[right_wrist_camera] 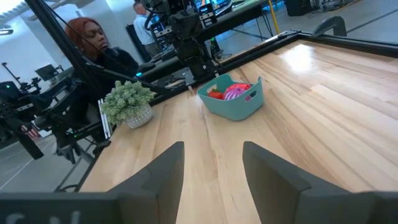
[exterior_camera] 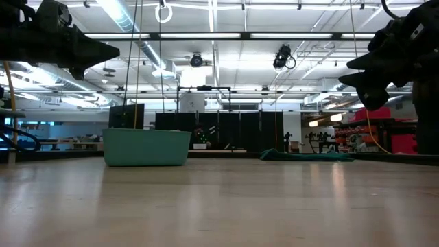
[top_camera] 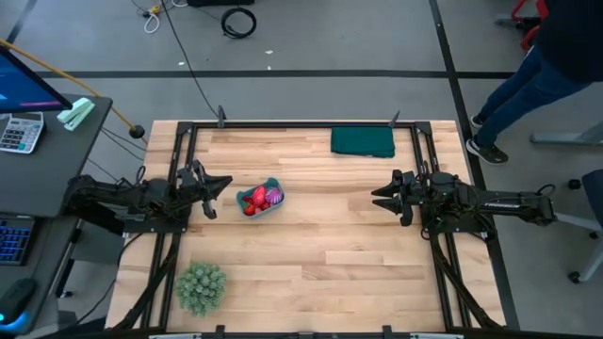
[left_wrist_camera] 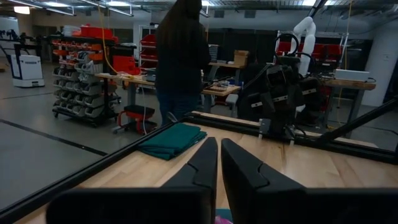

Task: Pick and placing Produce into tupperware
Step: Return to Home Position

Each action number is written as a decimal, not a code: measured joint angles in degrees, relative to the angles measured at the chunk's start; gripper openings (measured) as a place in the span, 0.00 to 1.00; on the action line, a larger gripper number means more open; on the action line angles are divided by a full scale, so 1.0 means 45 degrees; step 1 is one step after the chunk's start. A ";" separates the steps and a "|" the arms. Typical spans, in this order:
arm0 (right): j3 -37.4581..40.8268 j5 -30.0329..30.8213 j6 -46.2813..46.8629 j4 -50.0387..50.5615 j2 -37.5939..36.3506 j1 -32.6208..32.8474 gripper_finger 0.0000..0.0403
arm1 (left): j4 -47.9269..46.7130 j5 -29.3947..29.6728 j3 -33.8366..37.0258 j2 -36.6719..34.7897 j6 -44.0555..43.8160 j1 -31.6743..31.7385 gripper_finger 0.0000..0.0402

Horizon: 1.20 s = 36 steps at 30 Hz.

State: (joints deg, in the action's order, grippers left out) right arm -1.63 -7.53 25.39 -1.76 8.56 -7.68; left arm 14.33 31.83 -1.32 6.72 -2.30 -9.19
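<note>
The teal tupperware (top_camera: 260, 200) stands on the table's left half, and red produce (top_camera: 252, 201) plus a magenta-purple piece (top_camera: 274, 197) lie inside it; the right wrist view shows the tupperware (right_wrist_camera: 232, 99) with produce (right_wrist_camera: 234, 92) in it. My left gripper (top_camera: 222, 183), shut, hovers above the table just left of the container. My right gripper (top_camera: 379, 198), open, hovers over the table's right half, well clear of the container. In the low view the tupperware (exterior_camera: 146, 147) rests by its base on the wood, and both grippers hang high above the table.
A dark green folded cloth (top_camera: 362, 141) lies near the far edge. A fuzzy green ball-like plant (top_camera: 200, 286) sits at the near left corner. A person (top_camera: 528, 80) stands beyond the far right corner. Bare wood spans the table's middle and near side.
</note>
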 joint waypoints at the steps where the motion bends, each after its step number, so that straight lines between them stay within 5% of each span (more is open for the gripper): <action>1: 0.0000 0.0000 0.0000 0.0000 0.0004 -0.0005 0.43 | -0.0005 0.0000 0.0000 0.0003 0.0004 0.0000 0.07; 36: 0.0000 0.0002 -0.0003 0.0000 0.0001 -0.0005 0.43 | 0.0000 -0.0001 0.0000 0.0002 0.0000 0.0000 0.07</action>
State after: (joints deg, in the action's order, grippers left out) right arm -1.63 -7.52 25.37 -1.76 8.56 -7.70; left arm 14.33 31.83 -1.32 6.73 -2.30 -9.19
